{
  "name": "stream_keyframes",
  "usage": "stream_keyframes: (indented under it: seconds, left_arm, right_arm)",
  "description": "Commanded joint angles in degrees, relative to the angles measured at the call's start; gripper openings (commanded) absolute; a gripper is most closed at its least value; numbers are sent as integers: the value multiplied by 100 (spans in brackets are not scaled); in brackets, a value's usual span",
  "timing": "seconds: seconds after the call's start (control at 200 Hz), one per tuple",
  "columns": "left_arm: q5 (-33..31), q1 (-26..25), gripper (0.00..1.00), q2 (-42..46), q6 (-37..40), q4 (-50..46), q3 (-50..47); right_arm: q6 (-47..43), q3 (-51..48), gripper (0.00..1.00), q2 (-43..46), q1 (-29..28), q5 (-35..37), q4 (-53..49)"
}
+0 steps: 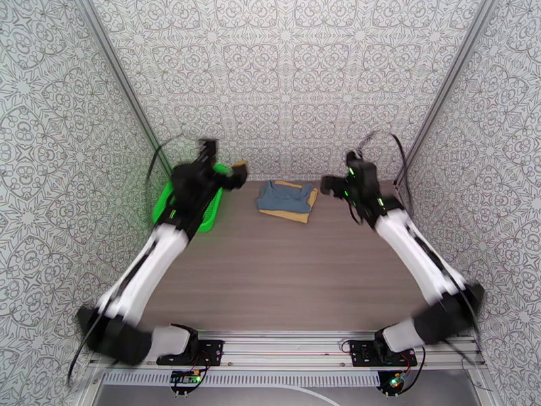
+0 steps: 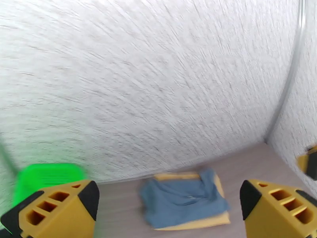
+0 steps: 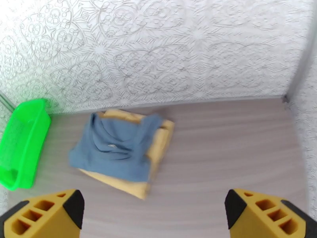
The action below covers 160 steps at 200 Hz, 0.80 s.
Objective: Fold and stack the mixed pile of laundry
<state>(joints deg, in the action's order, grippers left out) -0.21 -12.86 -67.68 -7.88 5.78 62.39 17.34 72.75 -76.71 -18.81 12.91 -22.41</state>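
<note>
both cloths are seen gathered into one stack on the table (image 3: pixel 237 147). the blue-grey tank top (image 3: pixel 115 151) is laid folded on top of the mustard cloth (image 3: pixel 163 137), whose edges are left showing along one side and along the nearer edge.

the stack is found ahead of the right claw (image 3: pixel 154 205), a little toward its left finger and well apart from both fingers. this claw is spread wide and nothing is held in it. the left claw (image 2: pixel 168 197) is likewise opened wide and is empty. in its own view, which is blurred, the stack is seen straight ahead between the lines of its two fingers and is not touched by them. the green basket (image 3: pixel 23 147) is set beyond the left finger of each claw, apart from the stack, and no cloth can be made out in the part of it that shows.

the task is judged to be all but finished, since folding and stacking appear to be done. the tank top is somewhat rumpled, with creases near its neck and one strap pushed up. at most, a smoothing of that top layer and a squaring of it over the mustard cloth could be left.
</note>
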Motion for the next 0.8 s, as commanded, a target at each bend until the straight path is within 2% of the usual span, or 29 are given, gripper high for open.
stream_keyframes:
  seconds: [0.0, 0.07, 0.145, 0.21, 0.25, 0.29, 0.35, 0.44, 0.51, 0.55, 0.58, 0.65, 0.675, 0.705, 0.745, 0.795]
  left_arm:
    - [-1137, 526, 99, 1063, -615, 335, -2018]
    - [-1453, 777, 99, 1969, -827, 317, -3023]
    - [-1869, 910, 96, 2713, -752, 1104, -4197]
    - [-2491, 927, 94, 2985, -476, 1952, -5063]
    - [-2810, 965, 95, 2948, -336, 2062, -5290]
    - [-2897, 1038, 96, 2733, -127, 2152, -5384]
    - [-2919, 1108, 97, 2197, 146, 2547, -5471]
    - [-2931, 1158, 99, 1071, 332, 4066, -5623]
    - [-2875, 1165, 99, 11, 505, 5205, -5538]
    - [-2746, 1144, 99, -575, 596, 5834, -5472]
    - [-2584, 1160, 99, -977, 616, 6208, -5402]
    - [-2287, 1195, 99, -1870, 777, 6789, -5165]
    - [-2263, 1118, 99, -1926, 881, 6729, -5128]
    - [-2268, 1068, 99, -1723, 837, 6189, -5035]
    - [-1934, 1193, 99, -1493, 734, 5491, -4870]
    - [-1361, 1417, 99, -1778, 659, 5622, -4786]
  right_arm:
    - [-397, -1873, 99, 871, 44, 776, 1368]
    - [-1018, -3307, 99, 1679, 44, 671, 2592]
    - [-1707, -4858, 99, 2246, 51, 519, 4085]
    - [-2124, -5987, 99, 2446, 53, 314, 5641]
    - [-2132, -6216, 99, 2472, 59, 365, 5846]
    - [-1934, -6174, 99, 2347, 85, 686, 5693]
    - [-1878, -6107, 99, 1957, 142, 699, 5806]
    - [-2004, -6247, 99, 1032, 147, 740, 7117]
    - [-2008, -6140, 99, 539, 206, 712, 7646]
    - [-1932, -5877, 99, 477, 218, 820, 7244]
    - [-1873, -5624, 99, 476, 316, 588, 6667]
    - [-1835, -5418, 99, 356, 526, 394, 6394]
    - [-1915, -5412, 99, 339, 575, 356, 6380]
    - [-2085, -5559, 99, 262, 652, 347, 6855]
    - [-2137, -5869, 99, 78, 866, 298, 7819]
    - [-1737, -6089, 99, -284, 1324, -15, 8517]
